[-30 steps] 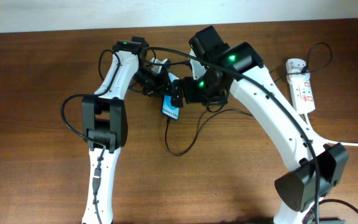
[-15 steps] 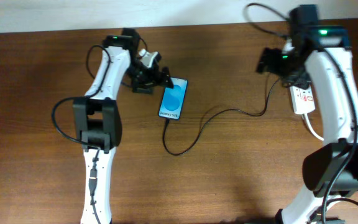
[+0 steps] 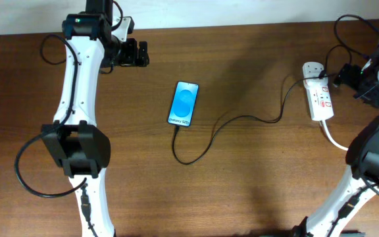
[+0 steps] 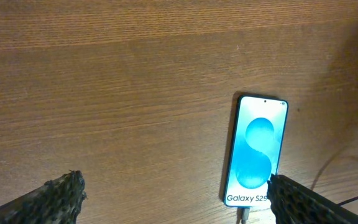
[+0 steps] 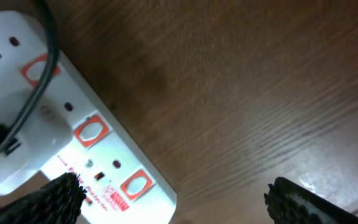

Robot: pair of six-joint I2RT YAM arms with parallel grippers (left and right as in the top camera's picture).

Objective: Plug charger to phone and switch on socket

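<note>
Blue-lit phone [image 4: 257,149], ahead of left gripper [image 4: 176,190], apart

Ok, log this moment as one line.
charger plugged into phone | left gripper open, off phone | right gripper open, by power strip | switch unclear

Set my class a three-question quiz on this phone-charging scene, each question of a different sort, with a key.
1. True or false: the charger joins the phone at its text end.
2. The socket lies nearest: A the left pincer; B the right pincer; C the phone.
3. Fill in: both pincers stand ___.
Key: 1 true; 2 B; 3 open.
</note>
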